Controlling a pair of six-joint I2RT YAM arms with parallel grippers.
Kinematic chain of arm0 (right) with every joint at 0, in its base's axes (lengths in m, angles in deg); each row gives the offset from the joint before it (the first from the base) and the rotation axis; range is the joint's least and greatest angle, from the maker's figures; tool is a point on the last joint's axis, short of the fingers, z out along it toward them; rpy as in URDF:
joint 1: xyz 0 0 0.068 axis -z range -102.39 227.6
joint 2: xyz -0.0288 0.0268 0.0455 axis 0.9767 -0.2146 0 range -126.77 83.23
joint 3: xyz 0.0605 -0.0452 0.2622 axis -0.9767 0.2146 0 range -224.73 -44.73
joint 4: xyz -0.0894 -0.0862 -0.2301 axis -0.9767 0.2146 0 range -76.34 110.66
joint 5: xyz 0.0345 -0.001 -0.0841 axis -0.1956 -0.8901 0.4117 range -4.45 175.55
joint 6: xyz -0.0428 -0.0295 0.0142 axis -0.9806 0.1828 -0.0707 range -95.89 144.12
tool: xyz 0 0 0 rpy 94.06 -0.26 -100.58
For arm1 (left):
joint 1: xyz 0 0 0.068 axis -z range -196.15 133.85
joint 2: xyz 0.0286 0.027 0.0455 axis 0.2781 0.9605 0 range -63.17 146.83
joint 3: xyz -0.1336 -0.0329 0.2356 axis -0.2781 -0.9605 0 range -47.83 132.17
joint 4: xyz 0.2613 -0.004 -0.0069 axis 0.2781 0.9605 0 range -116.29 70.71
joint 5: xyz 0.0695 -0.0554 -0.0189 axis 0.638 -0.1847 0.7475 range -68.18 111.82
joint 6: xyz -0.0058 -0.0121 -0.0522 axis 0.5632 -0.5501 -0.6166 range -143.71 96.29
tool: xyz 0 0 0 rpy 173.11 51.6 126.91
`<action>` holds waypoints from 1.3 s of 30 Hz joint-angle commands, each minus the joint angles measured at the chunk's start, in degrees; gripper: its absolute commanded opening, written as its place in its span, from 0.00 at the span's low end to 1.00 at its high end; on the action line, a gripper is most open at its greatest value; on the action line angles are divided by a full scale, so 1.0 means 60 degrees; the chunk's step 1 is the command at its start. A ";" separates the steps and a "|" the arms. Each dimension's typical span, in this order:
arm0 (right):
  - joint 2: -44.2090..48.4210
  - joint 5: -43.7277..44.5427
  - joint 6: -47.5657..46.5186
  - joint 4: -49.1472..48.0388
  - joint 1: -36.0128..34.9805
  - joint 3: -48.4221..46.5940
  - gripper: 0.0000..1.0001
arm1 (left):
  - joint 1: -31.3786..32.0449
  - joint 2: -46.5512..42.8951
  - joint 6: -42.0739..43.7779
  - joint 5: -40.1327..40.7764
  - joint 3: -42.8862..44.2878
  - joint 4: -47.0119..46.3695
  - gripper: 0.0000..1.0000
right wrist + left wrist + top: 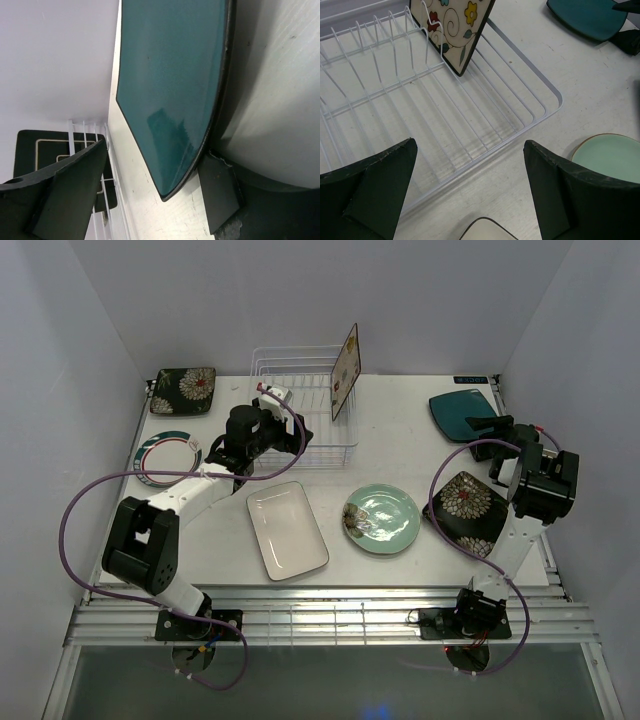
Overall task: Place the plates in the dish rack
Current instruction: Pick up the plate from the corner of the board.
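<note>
**Teal rim between my right fingers, not yet pinched**

My right claw (157, 152) stands released. Its jaws straddle the rim of the teal square plate (170, 75), one finger under the edge and the other clear of the glazed face. That plate lies at the far right corner of the table (400, 440). My left claw (470, 150) hangs spread and empty over the front rim of the dish rack (300, 349), which sits at the far edge with only the cream floral plate (345, 370) upright in it. The risk, as I judge it, is a shallow bite on slick glaze. The plate could then pivot or slide out on the lift and drop onto the dark floral plate (465, 510) just beside it.
</note>
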State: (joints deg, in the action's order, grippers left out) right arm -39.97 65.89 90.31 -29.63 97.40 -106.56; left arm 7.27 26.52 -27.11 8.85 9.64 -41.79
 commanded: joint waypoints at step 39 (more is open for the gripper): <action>0.0083 -0.0341 0.0906 -0.3565 -0.0032 0.1016 0.08 | -0.0007 -0.0197 0.0098 0.0126 -0.0131 -0.0257 0.98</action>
State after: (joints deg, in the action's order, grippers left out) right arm -44.18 64.49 98.61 -42.03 97.64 -101.00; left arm 7.27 26.52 -26.97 9.11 9.11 -42.03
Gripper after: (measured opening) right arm 0.118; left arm 0.979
